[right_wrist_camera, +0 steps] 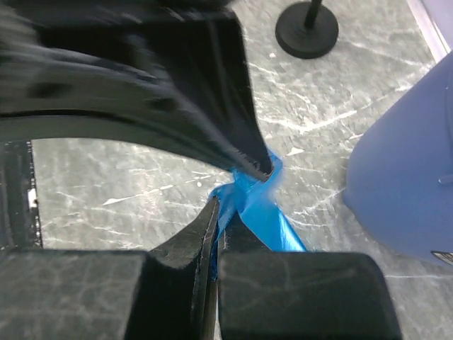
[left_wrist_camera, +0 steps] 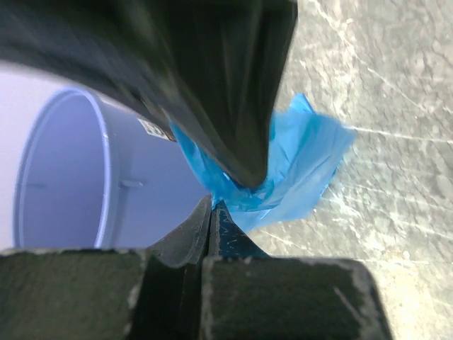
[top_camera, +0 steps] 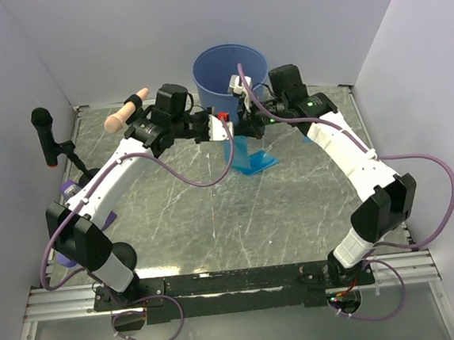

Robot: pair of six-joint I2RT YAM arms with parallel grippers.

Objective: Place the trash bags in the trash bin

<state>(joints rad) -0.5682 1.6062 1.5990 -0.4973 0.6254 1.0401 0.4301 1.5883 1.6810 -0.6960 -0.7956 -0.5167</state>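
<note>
Blue translucent plastic-film trash bag (top_camera: pixel 247 159) hangs near the far edge of the grey marbled worktop (top_camera: pixel 216 227), just in front of the round rigid blue plastic trash bin (top_camera: pixel 206 88), pinched by both our left gripper (top_camera: pixel 221 126) and right gripper (top_camera: pixel 244 125). We should lift together, clearing the rim. Wrist views show each pinch; only overhead shows both arms meeting.

Both arms reach in, and the hands meet in the middle!
The left arm (top_camera: pixel 108 176) rises from its base at the near left, elbow bent, forearm angling inward. The right arm (top_camera: pixel 353 155) mirrors it from the near right. The left hand (top_camera: pixel 222 131) and right hand (top_camera: pixel 239 129) face each other, tips nearly touching. Each hand has its fingers pressed tight together, with a fold of the trash bag (top_camera: pixel 252 161) nipped between them.
</note>
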